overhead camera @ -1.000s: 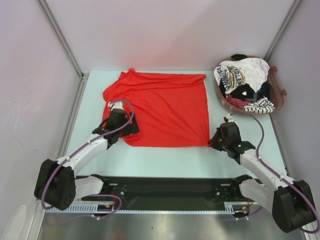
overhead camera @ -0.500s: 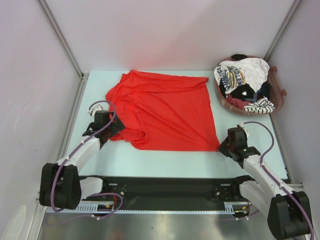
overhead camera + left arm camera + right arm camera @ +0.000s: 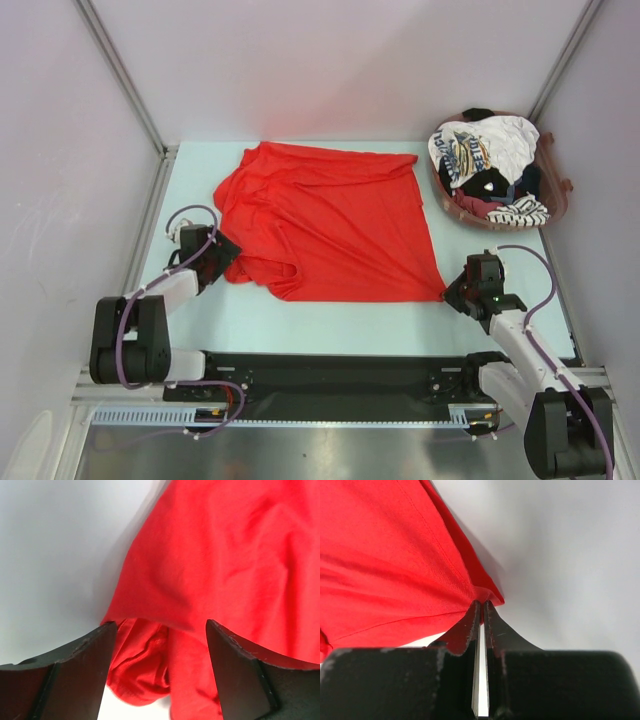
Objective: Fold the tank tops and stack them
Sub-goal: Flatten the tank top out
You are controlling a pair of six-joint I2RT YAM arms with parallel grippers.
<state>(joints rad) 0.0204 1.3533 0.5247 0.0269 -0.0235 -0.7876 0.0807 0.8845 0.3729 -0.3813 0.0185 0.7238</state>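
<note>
The red tank top lies spread on the pale table, rumpled along its left side. My left gripper is open at the cloth's near left edge. In the left wrist view a bunched fold of the red tank top lies between the wide-apart jaws. My right gripper is shut on the near right corner, and the right wrist view shows the red tank top pinched at the tips. A white printed top, a striped one and a dark one sit in the basket.
The brown basket stands at the back right against the wall. Grey walls close in the table on the left, the back and the right. The black arm base rail runs along the near edge.
My right gripper has moved right and nearer, dragging the near right corner outward. My left gripper has moved left to the cloth's edge. The cloth's left side has rumpled.
</note>
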